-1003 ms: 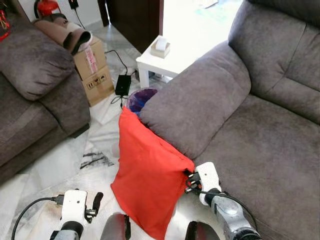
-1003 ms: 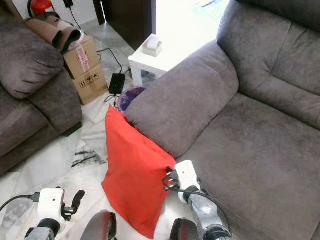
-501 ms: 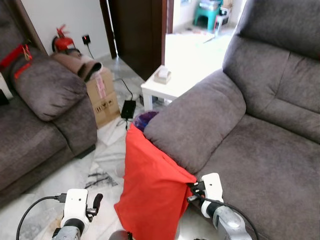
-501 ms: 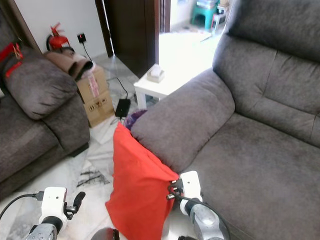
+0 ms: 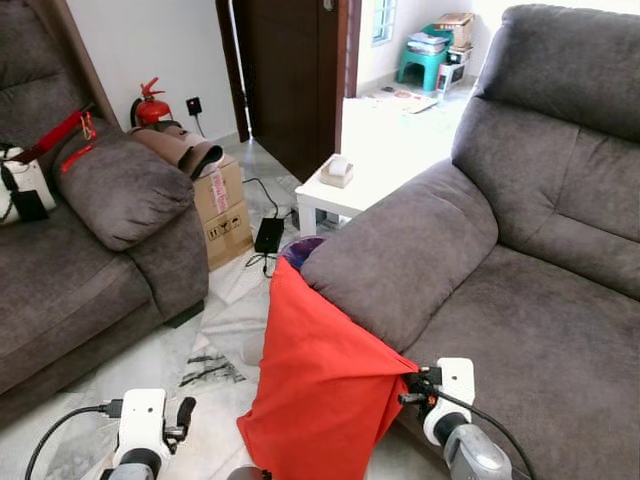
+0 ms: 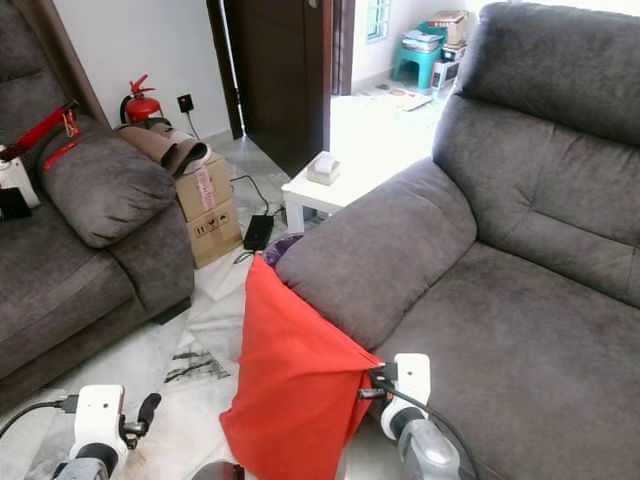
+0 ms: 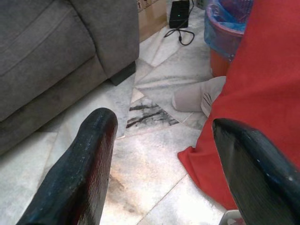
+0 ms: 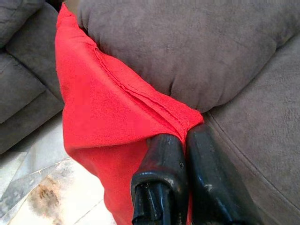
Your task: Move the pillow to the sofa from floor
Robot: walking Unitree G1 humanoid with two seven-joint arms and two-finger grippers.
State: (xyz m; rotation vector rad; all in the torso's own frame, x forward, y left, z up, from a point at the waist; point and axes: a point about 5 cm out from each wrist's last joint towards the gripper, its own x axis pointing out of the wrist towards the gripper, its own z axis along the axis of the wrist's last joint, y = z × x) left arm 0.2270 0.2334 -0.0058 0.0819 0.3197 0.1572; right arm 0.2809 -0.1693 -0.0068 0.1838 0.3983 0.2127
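Pinching one corner of the red pillow [image 5: 320, 385], the right gripper [image 8: 180, 140] is seen with its two black fingers [image 8: 161, 159] clenched together on the fabric, just beside the front edge of the grey sofa [image 5: 540, 300] on the right of the scene. The pillow hangs limp between the sofa's armrest [image 5: 400, 250] and the marble floor [image 5: 215, 330], its upper corner lying against the near face of the armrest and its lowest edge cut off at the near border of the head views, so it cannot be told there whether it touches the floor. In the left wrist view a red edge is seen lying on the tiles, with a pale slipper-like thing [image 7: 194, 98] partly hidden behind it; in the head views this thing is hard to make out. The left gripper [image 7: 161, 159] is held low over the floor to the left of the pillow, its fingers spread apart and nothing between them. A bin with a blue liner [image 7: 229, 28] is shown clearly from that wrist, whereas from the head it is mostly hidden behind the pillow and armrest. Farther off, a cardboard box [image 5: 225, 205], a small white desk [image 5: 335, 195] and a second grey sofa [image 5: 90, 260] on the left are seen.
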